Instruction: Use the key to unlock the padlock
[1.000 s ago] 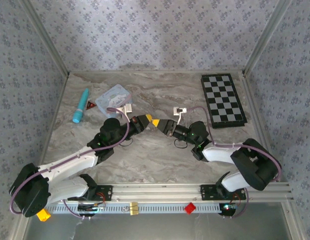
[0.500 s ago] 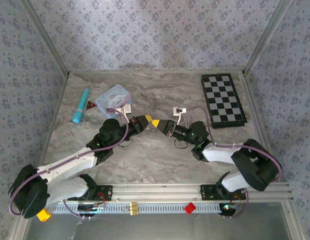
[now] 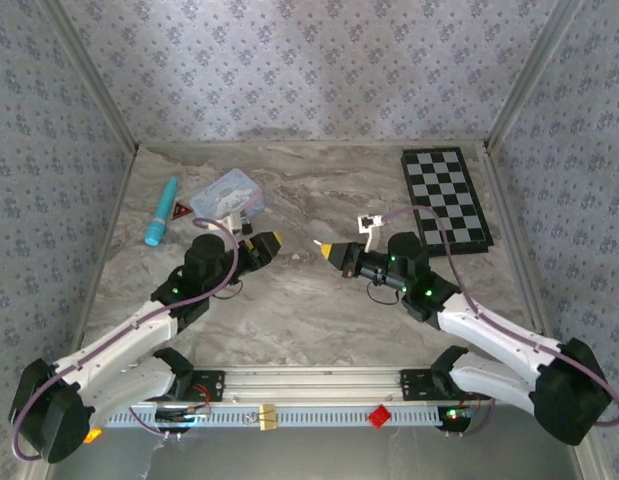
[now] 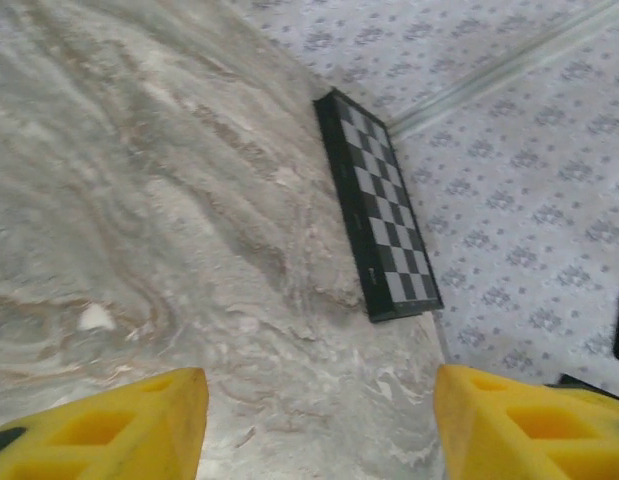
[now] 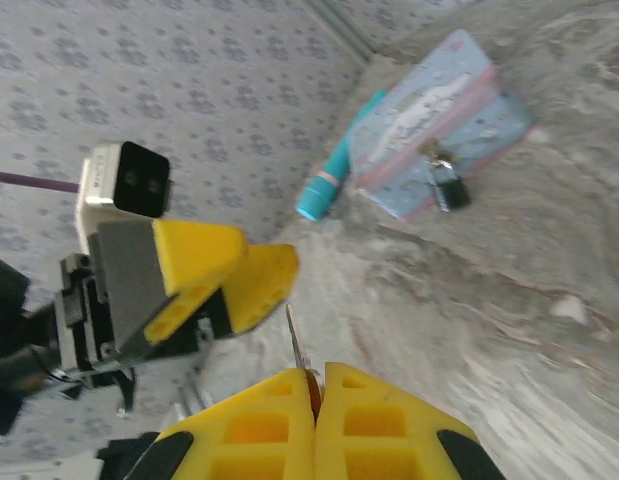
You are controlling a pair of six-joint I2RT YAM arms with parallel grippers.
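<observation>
Padlock [image 5: 449,187] small and blurry, touching tin [image 5: 439,110] at far left. Key [image 5: 296,345] mostly hidden, only its blade tip showing, pinched in my closed right gripper [image 5: 314,380]. My left gripper [image 4: 319,405] spread wide, holding nothing.

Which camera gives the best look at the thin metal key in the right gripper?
The right wrist view: the thin metal key pokes out of the shut right gripper, close to the lens. The top external view gives just a faint sliver at that gripper's tip.
</observation>
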